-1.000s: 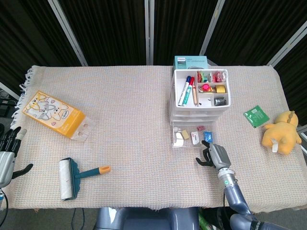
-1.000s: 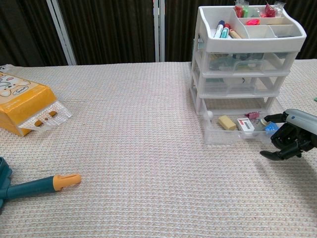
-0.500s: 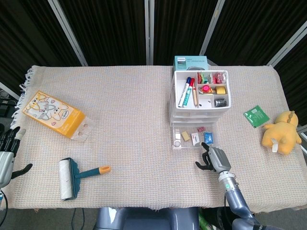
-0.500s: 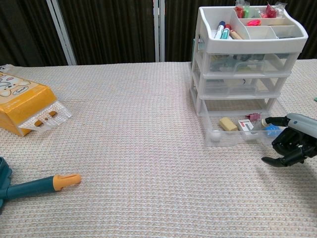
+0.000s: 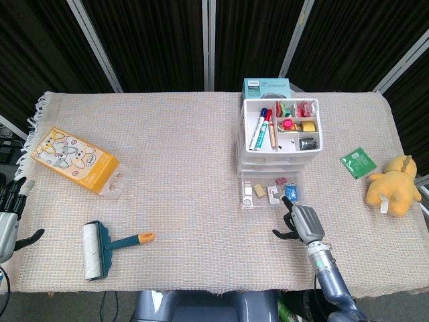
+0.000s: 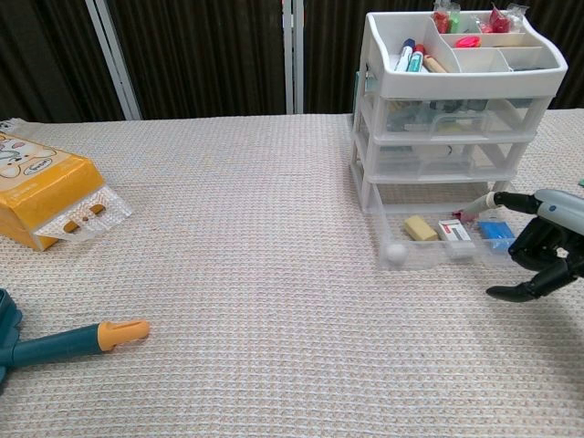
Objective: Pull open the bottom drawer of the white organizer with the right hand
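Bottom drawer (image 6: 438,239) pulled out of white organizer (image 6: 456,109). Right hand (image 6: 547,245) just beside it, fingers curled, holding nothing.

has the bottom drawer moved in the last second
Yes. The bottom drawer has slid further out of the white organizer toward the robot; a loose white ball in it has rolled to the front. The right hand is at its right end.
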You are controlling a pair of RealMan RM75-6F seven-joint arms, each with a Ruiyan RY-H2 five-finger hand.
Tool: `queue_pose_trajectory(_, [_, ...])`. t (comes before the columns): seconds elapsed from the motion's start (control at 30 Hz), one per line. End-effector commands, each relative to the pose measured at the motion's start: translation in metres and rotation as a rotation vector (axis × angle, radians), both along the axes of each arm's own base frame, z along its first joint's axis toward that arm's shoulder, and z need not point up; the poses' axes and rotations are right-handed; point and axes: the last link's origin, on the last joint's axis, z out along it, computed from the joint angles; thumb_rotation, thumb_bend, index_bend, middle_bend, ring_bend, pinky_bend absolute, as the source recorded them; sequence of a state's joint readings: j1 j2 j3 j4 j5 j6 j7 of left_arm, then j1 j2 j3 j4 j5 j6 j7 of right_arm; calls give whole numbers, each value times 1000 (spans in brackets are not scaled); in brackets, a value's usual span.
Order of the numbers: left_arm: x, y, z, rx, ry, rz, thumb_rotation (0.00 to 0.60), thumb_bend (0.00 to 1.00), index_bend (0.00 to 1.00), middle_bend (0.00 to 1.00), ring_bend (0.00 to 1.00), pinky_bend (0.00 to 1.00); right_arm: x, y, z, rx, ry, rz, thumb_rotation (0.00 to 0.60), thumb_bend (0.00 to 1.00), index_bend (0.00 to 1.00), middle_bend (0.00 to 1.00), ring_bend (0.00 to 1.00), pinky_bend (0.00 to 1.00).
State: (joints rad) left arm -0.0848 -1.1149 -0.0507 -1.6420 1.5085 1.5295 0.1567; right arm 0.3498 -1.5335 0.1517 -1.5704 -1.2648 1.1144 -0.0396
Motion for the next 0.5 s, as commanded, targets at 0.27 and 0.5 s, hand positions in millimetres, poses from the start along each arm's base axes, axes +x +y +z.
queue_pose_trajectory(0.27, [1,-1,1,8,-1,-3,600,125,0,0,0,0,31,-31,25,-112,153,181,600,41,345,1000,979,745])
queue_pose_trajectory(0.5, [1,-1,1,9,2,-2,600,125,0,0,0,0,45,-54,25,-147,287,296,600,33,379,1000,983,745])
